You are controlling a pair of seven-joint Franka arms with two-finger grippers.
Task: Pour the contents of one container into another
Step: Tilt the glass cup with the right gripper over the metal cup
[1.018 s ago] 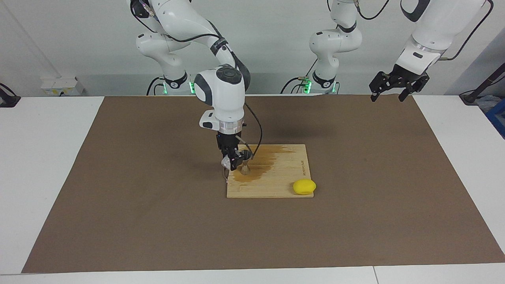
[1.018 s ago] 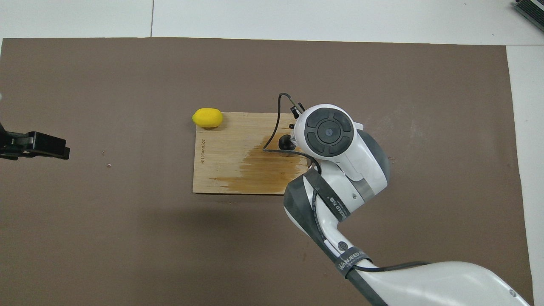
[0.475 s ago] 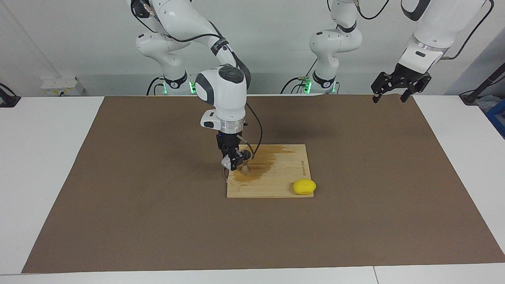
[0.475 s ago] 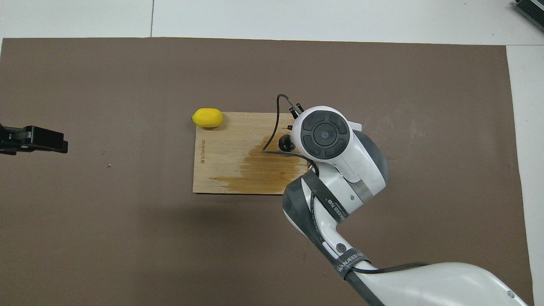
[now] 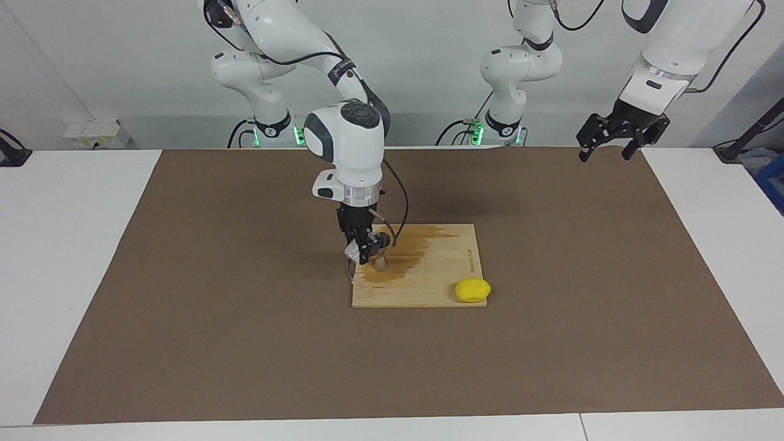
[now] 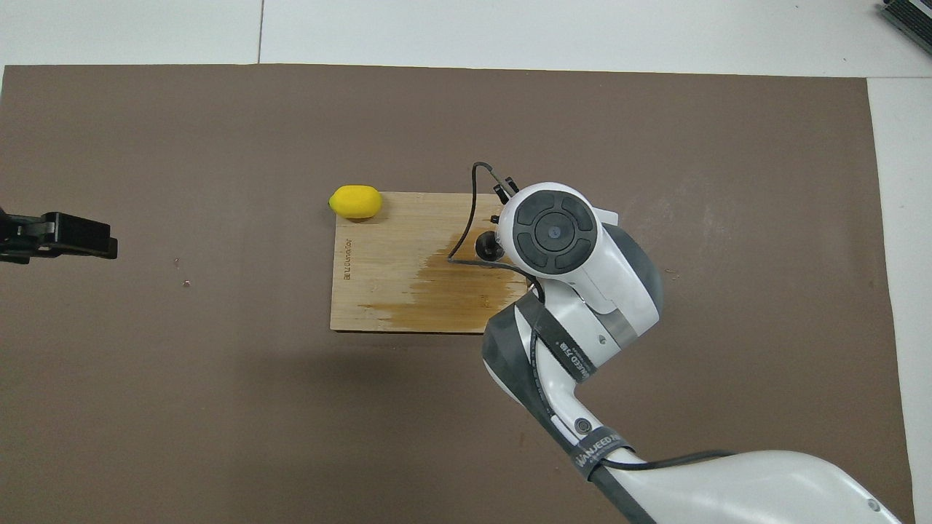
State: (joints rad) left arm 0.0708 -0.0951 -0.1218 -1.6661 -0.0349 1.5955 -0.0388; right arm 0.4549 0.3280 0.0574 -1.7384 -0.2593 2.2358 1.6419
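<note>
Right pincer (image 5: 365,252), clamped on the tilted glass cup (image 5: 353,252), we are keeping low over the jigger (image 5: 380,263) on the stained cutting board (image 5: 441,278), tipping gently; left pincer (image 5: 615,135) is waiting, spread.

A white table (image 5: 73,257) is seen, most of its top covered by a broad brown mat (image 5: 245,343). Near the mat's middle a wooden cutting board (image 5: 441,288) is laid flat, and a dark wet stain (image 5: 404,260) is spread over the part of it toward the right arm's end. A yellow lemon (image 5: 472,290) is found at the board's corner farthest from the robots, toward the left arm's end, partly on the board.
</note>
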